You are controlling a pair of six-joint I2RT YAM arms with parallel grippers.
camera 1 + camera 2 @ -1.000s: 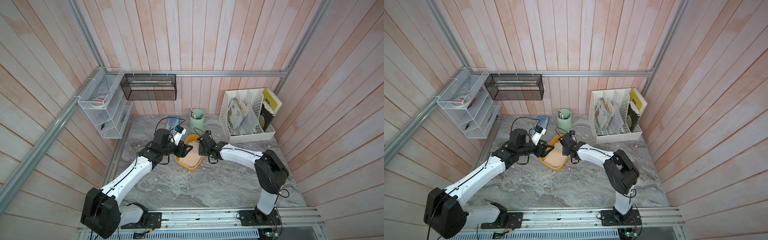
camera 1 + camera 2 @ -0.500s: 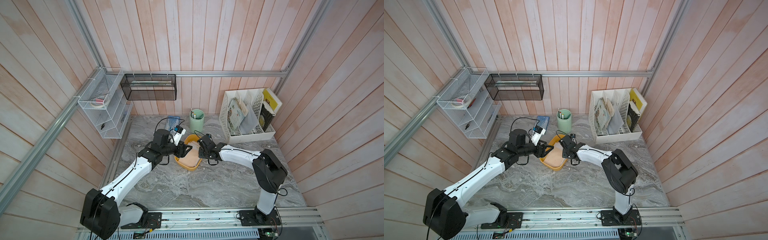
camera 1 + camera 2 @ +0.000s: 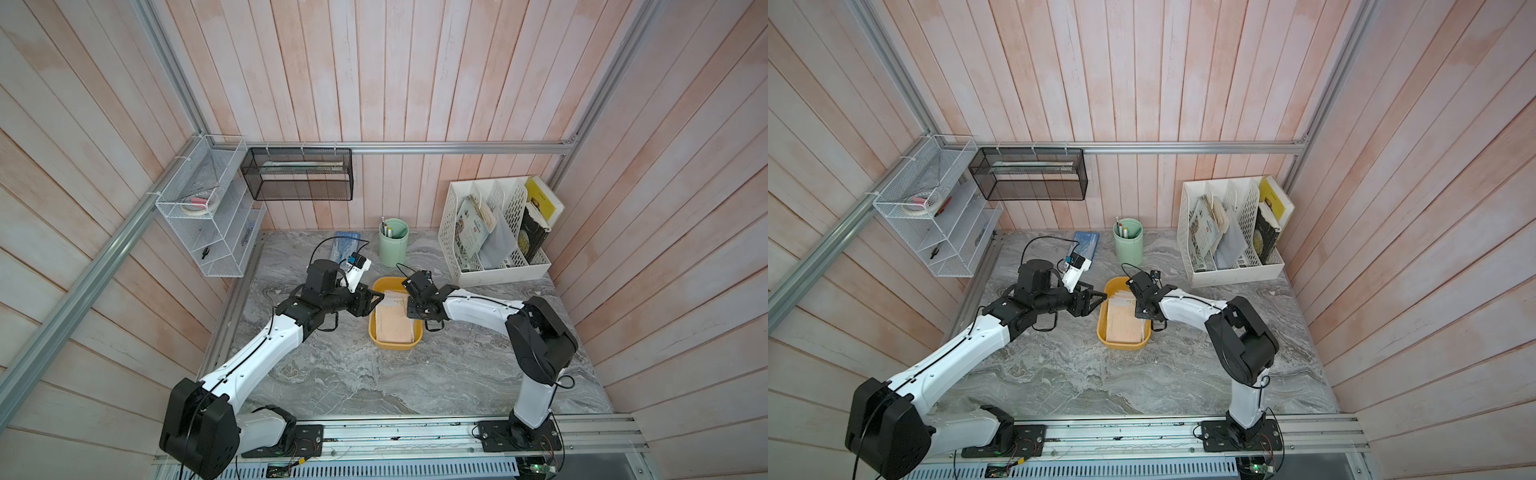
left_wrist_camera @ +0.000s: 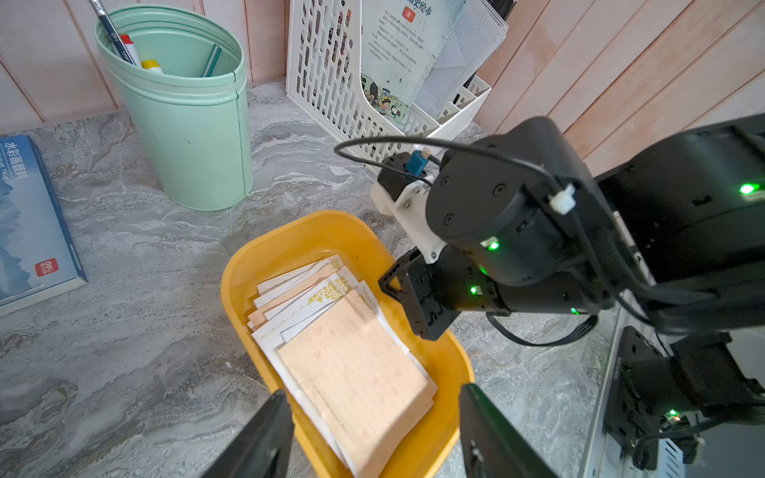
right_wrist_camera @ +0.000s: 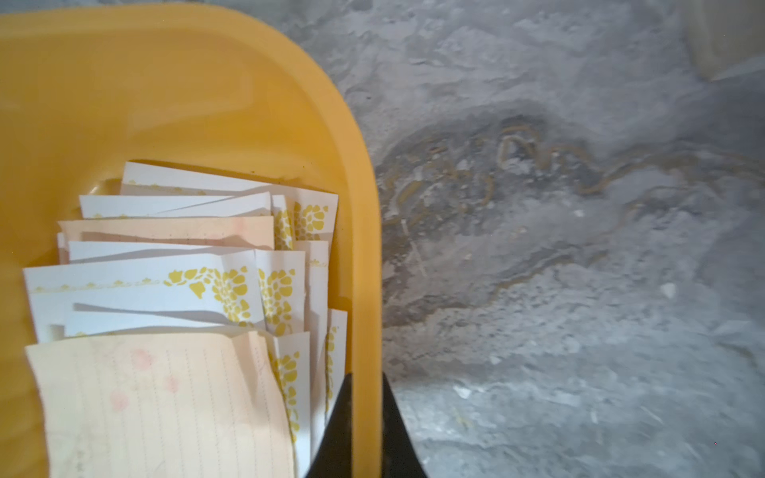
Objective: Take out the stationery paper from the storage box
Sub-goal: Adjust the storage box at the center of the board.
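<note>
No paper is out yet. All the stationery paper point(image 4: 356, 364) lies inside the yellow storage box point(image 4: 289, 236). It is a messy pile, with a peach lined sheet on top and white sheets with gold flower corners under it. The box sits flat on the grey desk point(image 4: 136, 339), between your two arms. Your right claw point(image 5: 366, 378) is clenched on the side wall of the box, with one finger inside next to the sheets and one finger outside. It grips the box, not the paper, so I think it is there to shift and turn the box on the desk. Your left claw point(image 4: 372, 393) is released and empty, with its fingers wide apart at one end of the box. No sheet lies on the desk. So the box is being made ready, and the real job is left. You need to pinch the sheets with the left claw, lift them over the wall, and set them down outside.
</note>
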